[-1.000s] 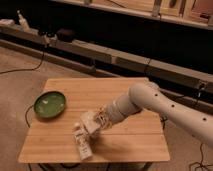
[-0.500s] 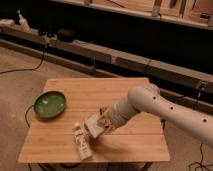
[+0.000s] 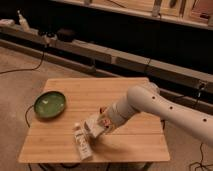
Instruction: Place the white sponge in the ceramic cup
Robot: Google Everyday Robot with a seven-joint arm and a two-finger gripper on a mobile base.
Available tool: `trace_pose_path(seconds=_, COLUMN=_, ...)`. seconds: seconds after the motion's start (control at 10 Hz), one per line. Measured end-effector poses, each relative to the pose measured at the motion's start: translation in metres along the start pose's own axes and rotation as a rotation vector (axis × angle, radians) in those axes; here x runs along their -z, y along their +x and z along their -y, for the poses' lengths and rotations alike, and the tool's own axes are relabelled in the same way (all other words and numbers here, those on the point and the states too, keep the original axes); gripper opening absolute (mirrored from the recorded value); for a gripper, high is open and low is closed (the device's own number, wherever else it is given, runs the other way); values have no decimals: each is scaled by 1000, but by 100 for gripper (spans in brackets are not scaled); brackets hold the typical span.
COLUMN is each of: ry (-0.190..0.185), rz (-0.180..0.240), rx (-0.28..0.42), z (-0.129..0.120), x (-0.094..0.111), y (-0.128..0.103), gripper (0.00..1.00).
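My gripper (image 3: 96,125) hangs low over the front middle of the wooden table (image 3: 125,90), at the end of the white arm (image 3: 150,102) that reaches in from the right. A pale, squarish, pad-like shape sits at the gripper's tip; it may be the white sponge, but I cannot tell it apart from the gripper. The gripper is just to the right of the upper end of a white printed carton (image 3: 81,142) that lies flat. The ceramic cup does not show; it may be hidden behind the gripper.
A green plate (image 3: 50,104) sits at the table's left side. Cables run over the floor on the left. A long low shelf with a power strip stands behind the table.
The gripper has moved slightly down and toward the table's front, away from the carton's upper end. The carton and the plate have not moved.
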Motion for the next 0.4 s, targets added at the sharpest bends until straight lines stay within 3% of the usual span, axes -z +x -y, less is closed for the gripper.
trace_pose_path(seconds=0.4, ry=15, rz=4, rx=-11, z=2, x=1, y=1, gripper=80)
